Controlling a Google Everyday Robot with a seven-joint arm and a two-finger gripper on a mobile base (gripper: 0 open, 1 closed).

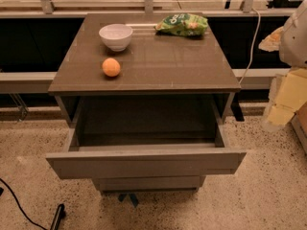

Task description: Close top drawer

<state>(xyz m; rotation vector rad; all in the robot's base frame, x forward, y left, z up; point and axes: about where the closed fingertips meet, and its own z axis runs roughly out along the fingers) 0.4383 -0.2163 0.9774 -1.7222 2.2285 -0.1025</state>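
Note:
The top drawer [146, 163] is pulled far out of the grey-brown cabinet [144, 80]. Its wide flat front panel faces me and its dark inner box [144, 121] looks empty. A shorter, narrower drawer front [146, 182] sits shut below it. My arm comes in at the right edge of the camera view. The gripper [284, 102] hangs to the right of the cabinet, well above the level of the drawer opening, apart from the drawer and touching nothing.
On the cabinet top stand a white bowl [116, 36], an orange [111, 67] and a green snack bag [182, 24]. A black cable [19, 206] lies on the speckled floor at the lower left. A white cable [252, 37] hangs behind the cabinet at the right.

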